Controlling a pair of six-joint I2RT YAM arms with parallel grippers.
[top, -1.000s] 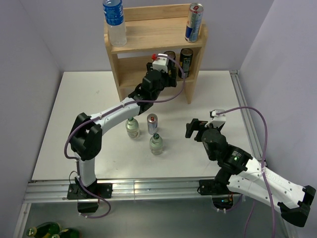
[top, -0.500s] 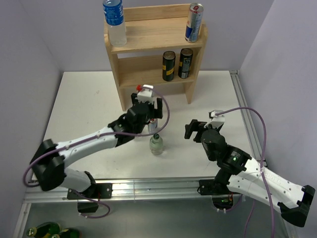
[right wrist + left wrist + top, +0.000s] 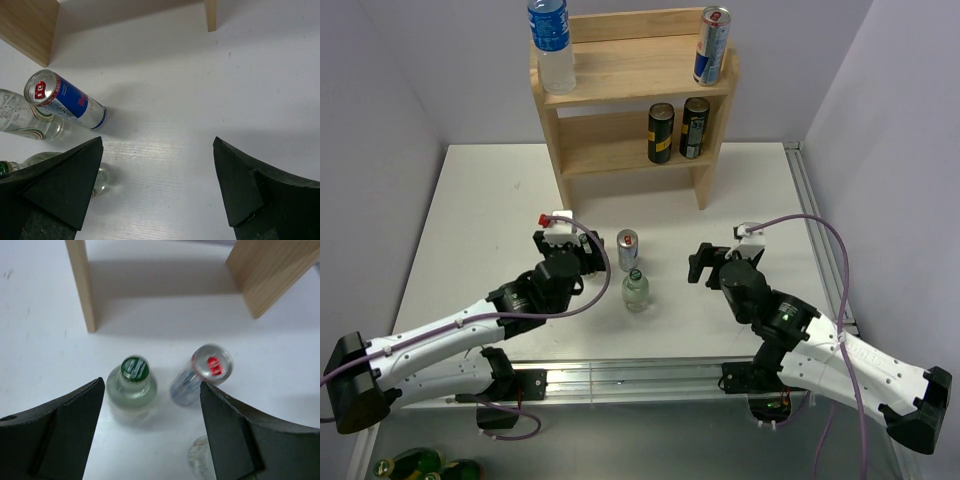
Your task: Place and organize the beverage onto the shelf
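Note:
The light wooden shelf (image 3: pixel 630 75) stands at the table's back. Its top tier holds a water bottle (image 3: pixel 551 45) and a blue-silver can (image 3: pixel 711 45); its lower tier holds two dark cans (image 3: pixel 661 133). On the table stand a silver can (image 3: pixel 627 250) and a green-capped glass bottle (image 3: pixel 636 290). My left gripper (image 3: pixel 586 254) is open and empty above a second green-capped bottle (image 3: pixel 132 385), which sits nearer its left finger, with the silver can (image 3: pixel 202 372) at its right finger. My right gripper (image 3: pixel 705 262) is open and empty, to the right of the drinks.
The shelf's legs (image 3: pixel 82 285) stand just beyond the drinks. The right wrist view shows the can (image 3: pixel 65 100) and two bottles (image 3: pixel 25 122) to its left, and bare table between its fingers. Purple walls close three sides. A metal rail (image 3: pixel 815 240) runs along the right edge.
My left arm pulled back from the shelf and now hovers over the drinks on the table. My right gripper edged slightly left.

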